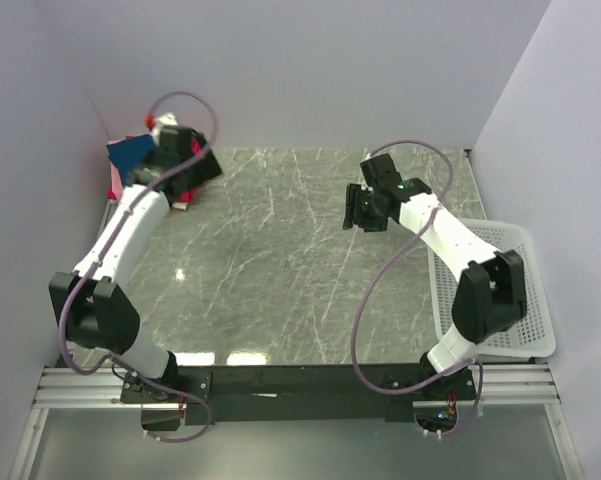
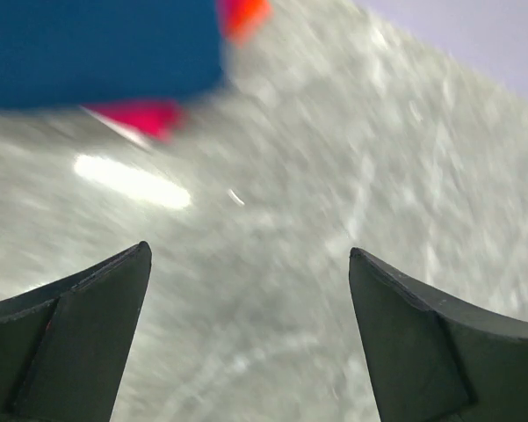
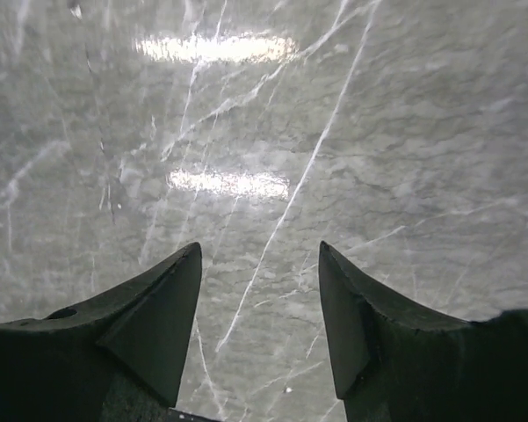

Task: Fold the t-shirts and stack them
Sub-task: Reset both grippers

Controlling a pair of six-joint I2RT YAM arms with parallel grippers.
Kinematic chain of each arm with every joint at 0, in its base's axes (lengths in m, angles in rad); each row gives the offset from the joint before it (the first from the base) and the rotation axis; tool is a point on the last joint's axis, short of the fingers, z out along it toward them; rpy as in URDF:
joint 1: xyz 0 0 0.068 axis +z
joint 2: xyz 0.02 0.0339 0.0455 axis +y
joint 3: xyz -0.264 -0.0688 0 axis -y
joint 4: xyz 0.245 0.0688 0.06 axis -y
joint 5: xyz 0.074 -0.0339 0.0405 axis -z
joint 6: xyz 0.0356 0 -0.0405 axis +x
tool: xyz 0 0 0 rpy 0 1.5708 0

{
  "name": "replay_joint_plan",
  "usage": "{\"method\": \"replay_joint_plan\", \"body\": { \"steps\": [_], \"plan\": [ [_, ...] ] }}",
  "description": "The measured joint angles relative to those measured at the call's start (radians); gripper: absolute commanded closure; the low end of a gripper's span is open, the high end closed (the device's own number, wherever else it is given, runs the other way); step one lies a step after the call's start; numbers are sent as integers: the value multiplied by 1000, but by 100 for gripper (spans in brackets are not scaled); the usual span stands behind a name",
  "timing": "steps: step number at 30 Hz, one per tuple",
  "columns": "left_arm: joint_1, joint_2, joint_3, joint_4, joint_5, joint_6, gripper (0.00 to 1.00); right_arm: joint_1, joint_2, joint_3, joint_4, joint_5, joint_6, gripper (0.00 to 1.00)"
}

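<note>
- The left jaws stand wide apart with nothing between them; only blurred desk shows beneath.
- Just ahead of these jaws and to their left lies the pile of t-shirts, in the far left corner of the desk.
- The dark blue t-shirt lies on top of the pile, not touched by the jaws.
- The magenta-red t-shirt peeks out under the blue one's near edge, and the orange t-shirt shows beyond it.
- A pink t-shirt edges out on the pile's left side, farthest from the jaws.
- The right jaws are also apart, less widely, gripping nothing, and hang over bare desk.
- The pile lies well apart from the right jaws, far to their left.
- The white mesh basket sits to the right of the right jaws, at the desk's right edge.
</note>
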Motion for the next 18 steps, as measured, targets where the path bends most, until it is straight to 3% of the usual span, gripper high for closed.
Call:
{"method": "replay_joint_plan", "body": {
  "steps": [9, 18],
  "plan": [
    [-306, -153, -245, 71, -34, -51, 1, 0, -245, -188, 142, 105, 24, 38],
    [-391, -248, -306, 97, -87, -46, 1, 5, -457, -396, 213, 153, 70, 37]
  ]
}}
